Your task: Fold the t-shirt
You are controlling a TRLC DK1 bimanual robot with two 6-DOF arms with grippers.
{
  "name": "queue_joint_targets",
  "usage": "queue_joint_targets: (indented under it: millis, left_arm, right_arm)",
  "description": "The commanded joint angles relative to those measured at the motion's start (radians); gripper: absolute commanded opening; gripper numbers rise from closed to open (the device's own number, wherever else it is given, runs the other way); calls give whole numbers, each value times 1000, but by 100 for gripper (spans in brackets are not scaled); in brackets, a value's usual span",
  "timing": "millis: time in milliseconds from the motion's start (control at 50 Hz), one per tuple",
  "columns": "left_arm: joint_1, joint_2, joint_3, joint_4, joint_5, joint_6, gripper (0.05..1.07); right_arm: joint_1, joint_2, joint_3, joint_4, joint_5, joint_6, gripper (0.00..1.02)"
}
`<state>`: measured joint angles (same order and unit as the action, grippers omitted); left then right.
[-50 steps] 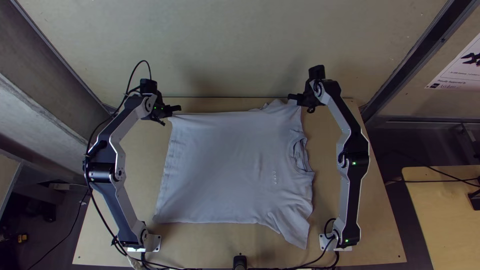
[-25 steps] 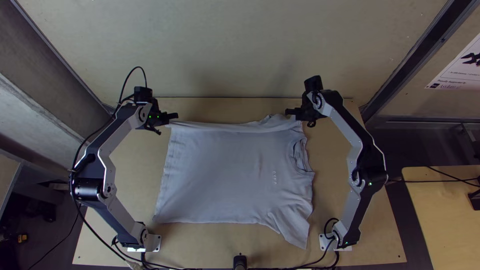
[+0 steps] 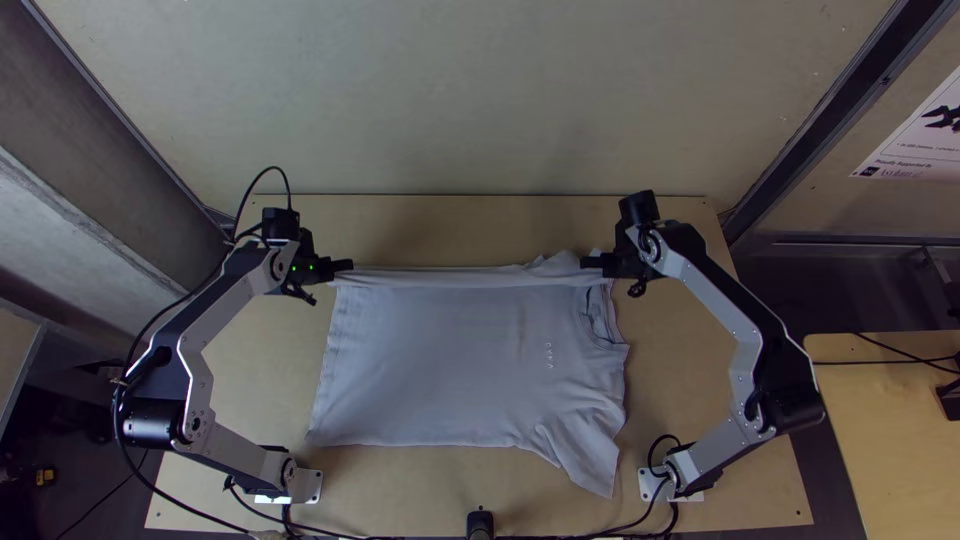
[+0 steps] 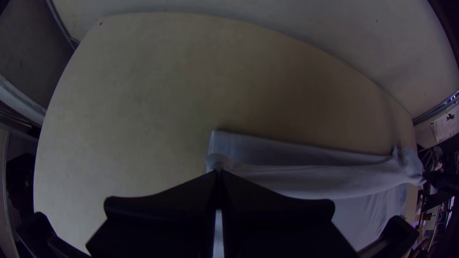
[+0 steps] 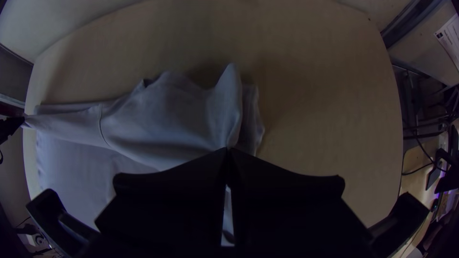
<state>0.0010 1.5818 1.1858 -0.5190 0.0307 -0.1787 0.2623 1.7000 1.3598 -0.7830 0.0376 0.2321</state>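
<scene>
while the t-shirt (image 3: 450, 370) lay spread on the counter (image 3: 400, 230), its far side was lifted into a long pale band that stretched between 2 pincers. the left pincer (image 3: 346, 266) was at the t-shirt's far left corner, and the right pincer (image 3: 588, 263) was at its far right, beyond the collar (image 3: 603, 318). in its own wrist view, the left pincer (image 4: 218, 173) had its 2 flat black fingers pressed together on a pinch of cloth; the right pincer (image 5: 228, 150) was likewise clamped on the t-shirt, where the fabric rose in a bunched ridge. under and past the raised band, another layer of the t-shirt rested on the counter. at the t-shirt's near right corner, a sleeve (image 3: 590, 462) jutted out at a slant, with creases running into it. well off to the t-shirt's right, past the counter, hung a printed sheet (image 3: 925, 135).
</scene>
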Motion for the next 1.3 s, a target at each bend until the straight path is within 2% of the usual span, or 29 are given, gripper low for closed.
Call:
queue_joint_targets:
  millis: [0, 280, 320, 360, 420, 460, 540, 640, 820, 940, 980, 1060, 1280]
  left_arm:
    - [-6, -45, -83, 24, 3, 16, 8]
    - [-6, -62, -212, 100, 2, 16, 8]
    - [-6, -57, -221, 116, 2, 18, 10]
    - [-4, -54, -224, 119, 2, 22, 18]
    - [-4, -49, -224, 125, 2, 45, 34]
    - [-4, -52, -226, 137, 0, 59, 47]
    - [-1, -66, -210, 142, 0, 67, 69]
    - [10, -118, -186, 137, 2, 59, 102]
    - [14, -195, -106, 36, 2, 74, 103]
    - [14, -215, -55, -93, 2, 97, 103]
    - [14, -217, -41, -151, 2, 111, 103]
    - [14, -224, -32, -243, 2, 134, 103]
    - [-1, -370, -130, -414, 2, 262, 103]
  right_arm:
    - [17, -63, -93, 21, 16, 21, 3]
    - [35, -103, -301, 140, 24, 50, 3]
    - [37, -99, -324, 157, 24, 56, 5]
    - [37, -89, -340, 163, 24, 61, 18]
    - [43, -83, -363, 163, 22, 87, 49]
    - [48, -83, -376, 163, 21, 102, 64]
    - [54, -96, -378, 159, 18, 102, 84]
    - [51, -169, -370, 143, 18, 102, 90]
    - [43, -341, -357, 88, 15, 118, 91]
    - [52, -395, -306, -33, 16, 124, 92]
    - [52, -408, -289, -96, 18, 145, 92]
    - [60, -445, -277, -174, 18, 147, 98]
    - [63, -550, -281, -351, 18, 147, 98]
